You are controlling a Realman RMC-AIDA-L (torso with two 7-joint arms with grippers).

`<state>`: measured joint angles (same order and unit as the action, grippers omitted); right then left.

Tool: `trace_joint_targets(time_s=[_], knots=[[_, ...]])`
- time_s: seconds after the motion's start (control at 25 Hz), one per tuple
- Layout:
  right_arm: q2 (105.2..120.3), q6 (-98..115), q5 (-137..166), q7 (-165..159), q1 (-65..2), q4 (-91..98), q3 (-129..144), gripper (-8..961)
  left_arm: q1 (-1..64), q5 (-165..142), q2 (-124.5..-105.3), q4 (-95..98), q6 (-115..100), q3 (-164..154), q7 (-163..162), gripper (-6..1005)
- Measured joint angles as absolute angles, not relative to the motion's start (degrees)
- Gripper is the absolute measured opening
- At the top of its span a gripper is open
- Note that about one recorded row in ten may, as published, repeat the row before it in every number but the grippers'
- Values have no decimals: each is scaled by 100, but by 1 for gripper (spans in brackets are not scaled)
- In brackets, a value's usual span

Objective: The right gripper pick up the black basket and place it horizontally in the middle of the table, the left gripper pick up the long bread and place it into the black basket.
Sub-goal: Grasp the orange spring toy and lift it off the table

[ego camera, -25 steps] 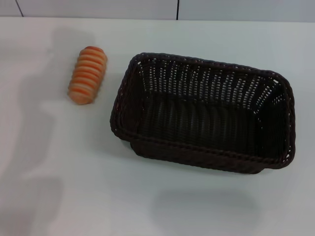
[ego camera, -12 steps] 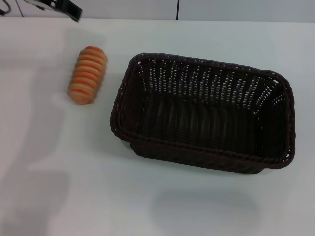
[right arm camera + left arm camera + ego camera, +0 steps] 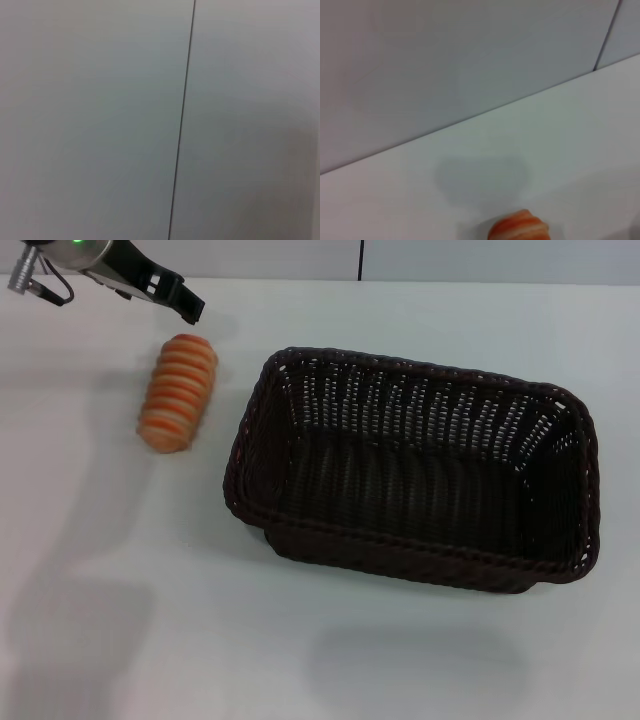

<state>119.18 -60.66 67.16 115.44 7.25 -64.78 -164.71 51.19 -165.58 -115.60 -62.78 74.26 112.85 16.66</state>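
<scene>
The black basket lies lengthwise on the white table, right of centre, and is empty. The long bread, orange-tan with pale ridges, lies on the table left of the basket. The left gripper, on the arm with the green light, comes in at the top left, just beyond the bread's far end and above it. The bread's tip also shows in the left wrist view. The right gripper is out of view.
A grey wall with a dark vertical seam runs behind the table's far edge. The right wrist view shows only that wall and the seam.
The left arm has come into the head view from the top left and moved right and down toward the bread's far end. Bread and basket have not moved.
</scene>
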Motion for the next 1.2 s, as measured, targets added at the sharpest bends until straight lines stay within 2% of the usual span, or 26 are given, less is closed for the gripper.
trace_joint_targets(time_s=[0.32, 0.4, 0.56, 1.2], knots=[[11919, -6117, 6771, 11541, 721, -6478, -16471, 442, 5346, -16560, -11455, -5550, 7058, 11226, 1630, 858], [11920, -6136, 6772, 11540, 726, -6480, -16471, 443, 5441, -16561, -11315, -5145, 6907, 10911, 1424, 859], [11923, -6152, 6771, 11540, 727, -6488, -16471, 443, 5589, -16563, -11189, -4695, 6844, 10563, 1193, 859], [11911, -6193, 6777, 11546, 647, -6486, -16462, 443, 5681, -16558, -11398, -4453, 6940, 10474, 1227, 858]])
